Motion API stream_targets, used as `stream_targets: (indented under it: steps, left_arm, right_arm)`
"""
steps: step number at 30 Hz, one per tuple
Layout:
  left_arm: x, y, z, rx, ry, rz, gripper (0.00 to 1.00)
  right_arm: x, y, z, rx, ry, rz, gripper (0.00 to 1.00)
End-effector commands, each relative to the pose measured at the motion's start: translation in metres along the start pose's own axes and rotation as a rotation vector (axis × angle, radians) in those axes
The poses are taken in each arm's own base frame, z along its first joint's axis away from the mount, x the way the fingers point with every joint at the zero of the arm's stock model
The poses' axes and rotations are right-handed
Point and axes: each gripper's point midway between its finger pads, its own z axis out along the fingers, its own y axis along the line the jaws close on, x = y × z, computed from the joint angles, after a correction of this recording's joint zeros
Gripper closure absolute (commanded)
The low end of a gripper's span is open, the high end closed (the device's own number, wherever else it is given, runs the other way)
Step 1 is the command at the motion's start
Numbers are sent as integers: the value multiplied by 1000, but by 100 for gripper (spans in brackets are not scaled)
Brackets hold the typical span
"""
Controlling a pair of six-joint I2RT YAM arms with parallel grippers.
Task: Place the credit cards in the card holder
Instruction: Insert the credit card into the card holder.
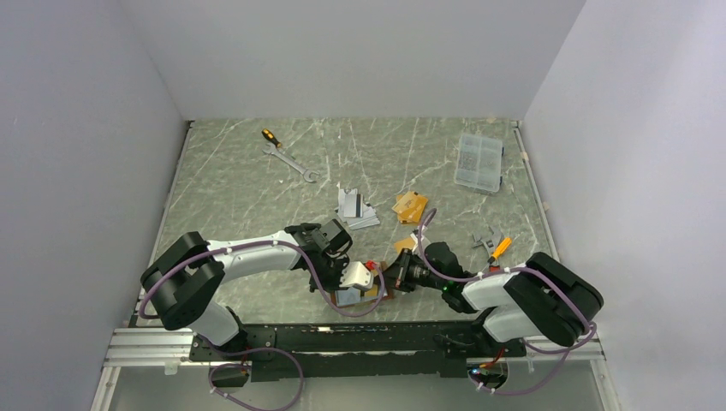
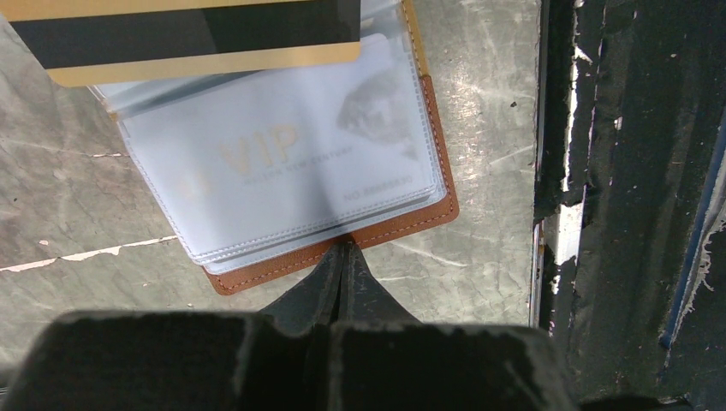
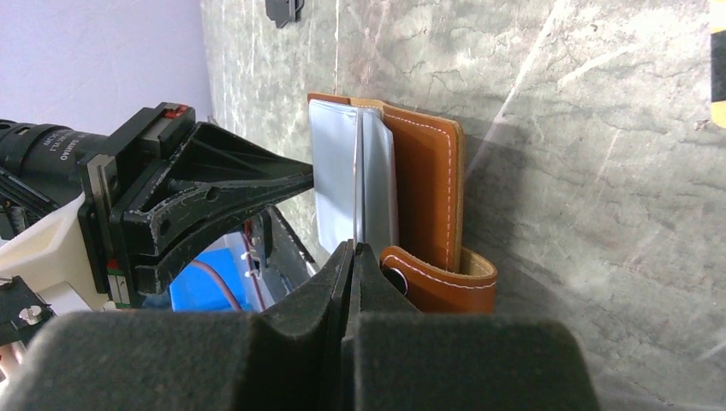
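The card holder (image 2: 402, 224) lies open near the table's front edge, its clear sleeves (image 2: 282, 163) facing up. In the top view the arms mostly cover the card holder (image 1: 385, 295). My left gripper (image 2: 347, 248) is shut, its tips touching the brown leather edge. Across from it, my right gripper (image 3: 353, 248) is shut on a gold credit card (image 2: 197, 34) with a dark stripe. That card (image 3: 354, 171) shows edge-on, standing among the sleeves. More credit cards lie further back: a silver-grey pile (image 1: 355, 210) and a gold pile (image 1: 409, 207).
A wrench (image 1: 293, 163) and a small screwdriver (image 1: 270, 135) lie at the back left. A clear plastic box (image 1: 479, 161) sits at the back right. An orange-handled tool (image 1: 496, 247) lies just behind the right arm. A black rail (image 2: 616, 171) runs beside the card holder.
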Motion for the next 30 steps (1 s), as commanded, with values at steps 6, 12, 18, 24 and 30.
stream_targets:
  steps: [6,12,18,24,30]
  left_arm:
    - [23,-10,14,33,80,-5,100]
    - [21,-10,13,33,75,-7,100]
    - [21,-10,13,34,72,-6,100]
    - [20,-10,12,33,68,-6,100]
    - [21,-10,11,29,70,-1,100]
  right_arm:
    - [-4,20,0,-90,-8,-42,100]
    - [0,18,6,-84,24,-35,100]
    - [6,9,9,-46,65,-34,100]
    - [12,6,8,-36,105,-39,100]
    - [22,-4,5,-1,145,-28,100]
